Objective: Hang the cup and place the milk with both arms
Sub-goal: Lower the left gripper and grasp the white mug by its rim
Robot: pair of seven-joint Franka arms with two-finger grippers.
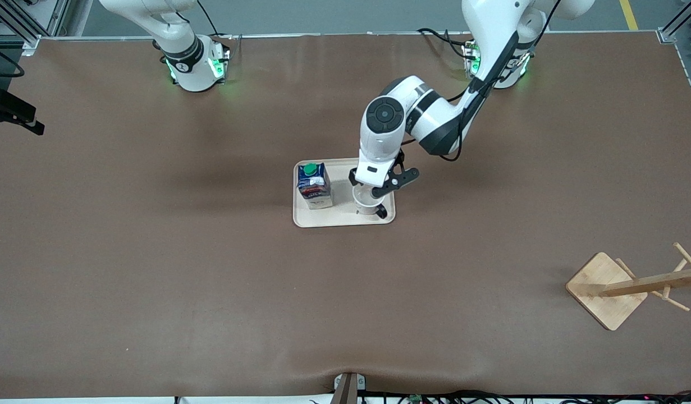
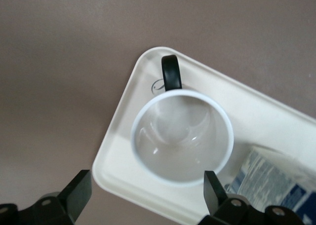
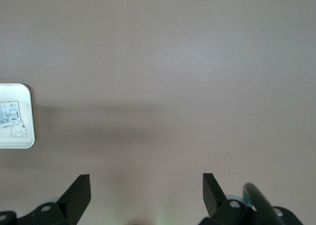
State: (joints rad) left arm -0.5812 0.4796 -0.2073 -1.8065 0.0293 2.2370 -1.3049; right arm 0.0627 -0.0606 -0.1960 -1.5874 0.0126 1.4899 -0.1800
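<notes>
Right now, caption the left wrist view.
Open left gripper poised over white cup on tray, beside milk.

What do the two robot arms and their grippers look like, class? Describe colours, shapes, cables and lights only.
Both arms are glossy white with rounded jointed shells and black joint bands. The left arm has a round dark-grey cap on its joint and black cables along it. The right arm has a black ring; both bases glow green. The left gripper and right gripper have black, wedge-shaped fingers.

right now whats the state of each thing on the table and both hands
cup: upright on the tray, empty, not gripped
milk: upright on the tray beside the cup, cap on
tray: flat on the table
rack: standing, pegs bare
left hand: open, over the cup
right hand: open, waiting above the table
</notes>
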